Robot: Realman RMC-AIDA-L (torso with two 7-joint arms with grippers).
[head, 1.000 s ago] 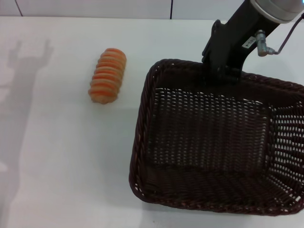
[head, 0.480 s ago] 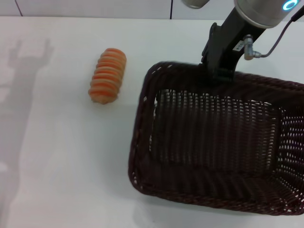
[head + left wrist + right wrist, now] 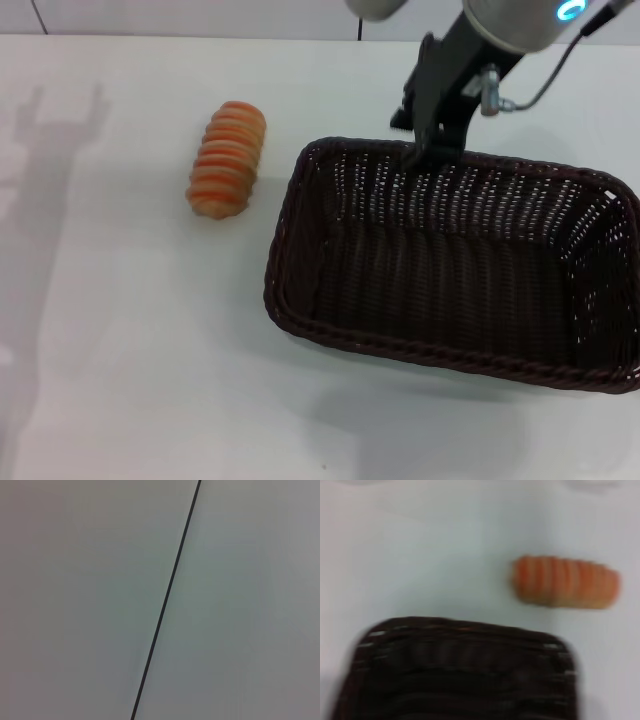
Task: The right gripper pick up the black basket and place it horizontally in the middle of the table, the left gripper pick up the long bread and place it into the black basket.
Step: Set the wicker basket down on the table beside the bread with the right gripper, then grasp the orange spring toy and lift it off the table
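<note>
The black basket (image 3: 440,352) stands at the right of the table (image 3: 130,350), roughly level, with its shadow on the tabletop below its near edge. My right gripper (image 3: 428,150) is opening at the middle of the basket's far rim and lets it go. The long bread (image 3: 227,160) lies on the table to the left of the basket, apart from it. The right wrist view shows the basket's rim (image 3: 465,630) and the bread (image 3: 565,581) beyond it. My left gripper is out of view; only its shadow (image 3: 55,130) falls on the table's far left.
The left wrist view shows only a grey panel with a dark seam (image 3: 165,605). The table's far edge meets a wall (image 3: 200,15). The basket's right end reaches the picture's right edge.
My right gripper has moved left with the basket. The basket has gone from tilted steeply toward me to nearly level, and its left end is now closer to the bread.
</note>
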